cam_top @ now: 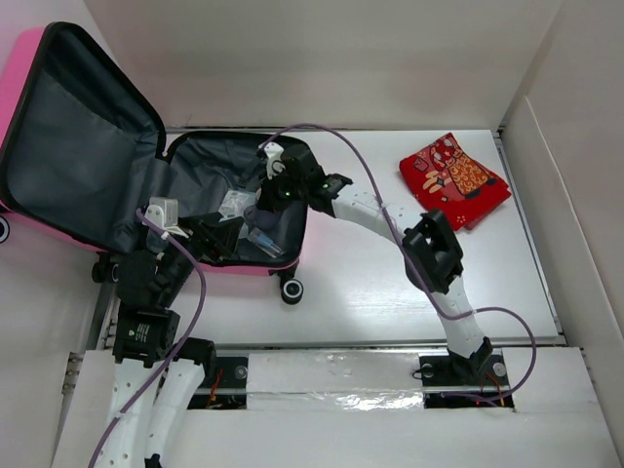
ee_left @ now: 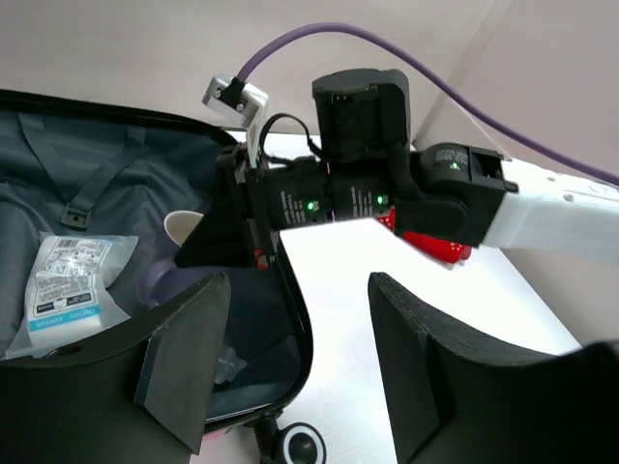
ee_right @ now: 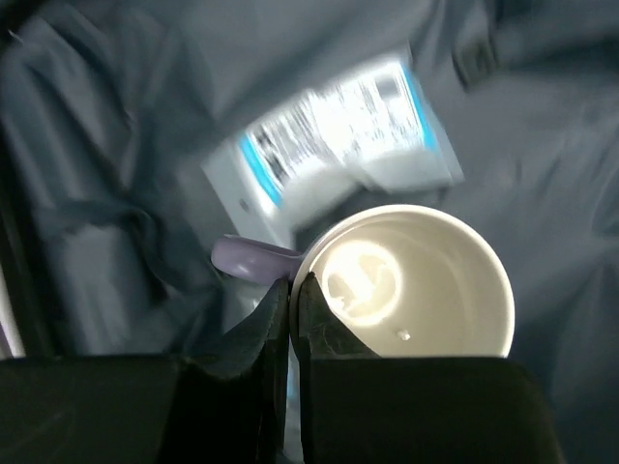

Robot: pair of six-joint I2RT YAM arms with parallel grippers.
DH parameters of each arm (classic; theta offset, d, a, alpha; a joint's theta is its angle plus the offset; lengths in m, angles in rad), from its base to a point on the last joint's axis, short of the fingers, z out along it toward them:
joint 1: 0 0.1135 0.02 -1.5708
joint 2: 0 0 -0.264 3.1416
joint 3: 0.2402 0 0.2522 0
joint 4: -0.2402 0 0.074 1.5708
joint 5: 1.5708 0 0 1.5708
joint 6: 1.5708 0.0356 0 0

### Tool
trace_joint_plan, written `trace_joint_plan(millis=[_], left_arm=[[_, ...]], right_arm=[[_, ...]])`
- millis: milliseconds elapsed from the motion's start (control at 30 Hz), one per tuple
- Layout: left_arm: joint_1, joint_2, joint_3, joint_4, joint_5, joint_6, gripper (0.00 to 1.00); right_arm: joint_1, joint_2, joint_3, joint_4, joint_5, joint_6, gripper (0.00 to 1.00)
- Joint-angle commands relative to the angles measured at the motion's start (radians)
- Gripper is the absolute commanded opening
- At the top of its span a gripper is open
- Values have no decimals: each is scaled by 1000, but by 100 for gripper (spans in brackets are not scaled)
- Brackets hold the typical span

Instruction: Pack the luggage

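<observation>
Luggage: small bright pink hard-shell suitcase [cam_top: 83,156] lay open at the left of the white table [cam_top: 370,283], lid raised, dark grey lining exposed.
Right claw: right gripper [ee_right: 291,285] was inside the case, clenched on the rim of a round white-lined cup [ee_right: 416,290] with a lavender handle.
Left claw: left gripper [ee_left: 300,290] was released, fingers wide apart, over the case's near rim.
Contents: clear plastic packet with blue-and-white label [ee_left: 68,285] lay on the lining beside the cup.
Elsewhere: red patterned cloth pouch [cam_top: 453,178] was at the table's far right, well apart.
</observation>
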Motion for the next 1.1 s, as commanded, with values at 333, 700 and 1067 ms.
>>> trace_joint_plan(millis=[333, 700, 1067], left_arm=[[-3, 7, 21, 47, 6, 8, 56], [-3, 6, 21, 43, 3, 9, 56], [-3, 10, 16, 53, 15, 3, 56]], right_arm=[[-130, 128, 321, -35, -94, 47, 66], [-305, -288, -161, 273, -42, 41, 28], [-678, -416, -570, 82, 454, 66, 29]])
